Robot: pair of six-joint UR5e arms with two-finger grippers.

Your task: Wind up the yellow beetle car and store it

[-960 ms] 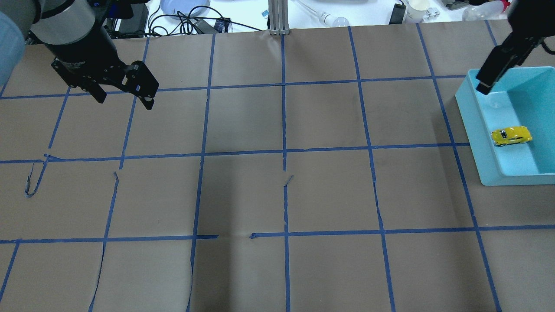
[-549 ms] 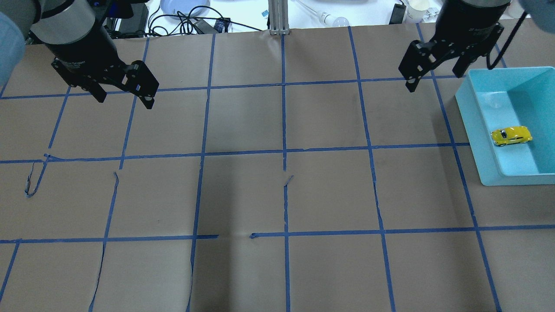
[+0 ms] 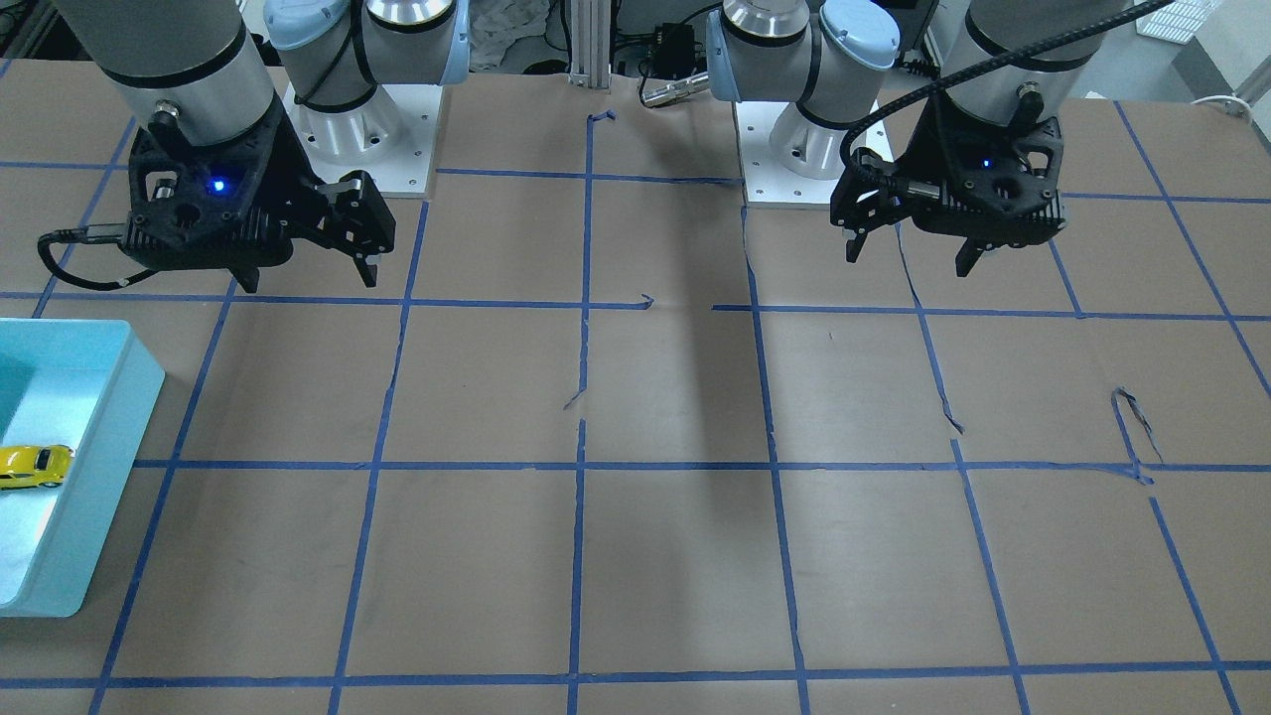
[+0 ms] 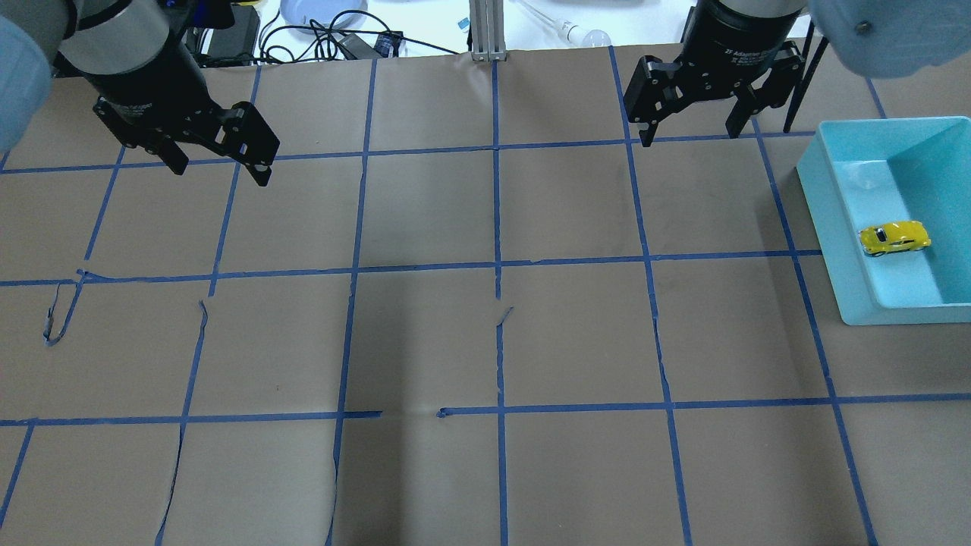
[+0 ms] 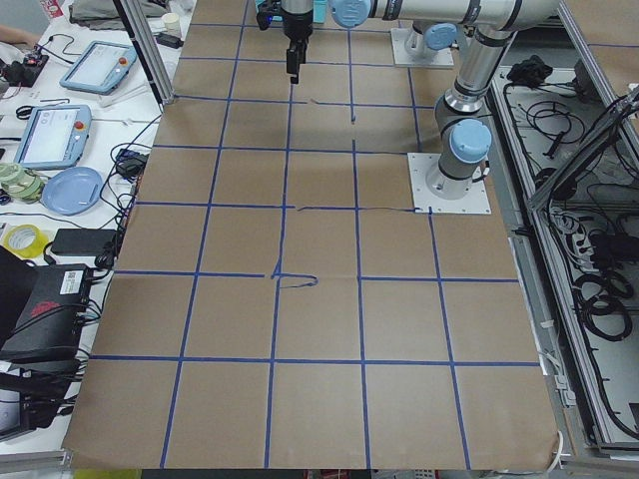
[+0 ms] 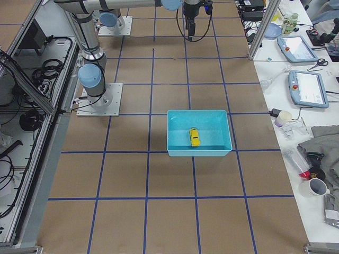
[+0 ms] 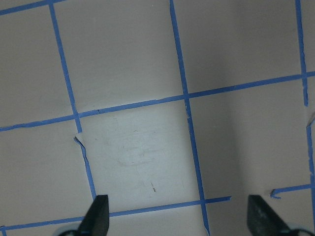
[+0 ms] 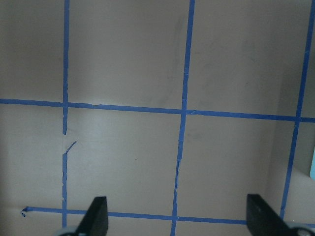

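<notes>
Overhead exterior: yellow beetle car (image 4: 895,238) lies in teal bin (image 4: 829,231), prob. stored; right hand (image 4: 689,138) near bin, left hand (image 4: 220,174) far, both wide, empty.

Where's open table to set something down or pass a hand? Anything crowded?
The table is bare from the left gripper across to the teal bin. Busiest is the robot's right end: the bin holds the yellow beetle car, and the open right gripper hangs off to its side. Bin floor either side of the car is free.

Robot lab: teach pendants (image 6: 309,88), cables (image 5: 602,297)
</notes>
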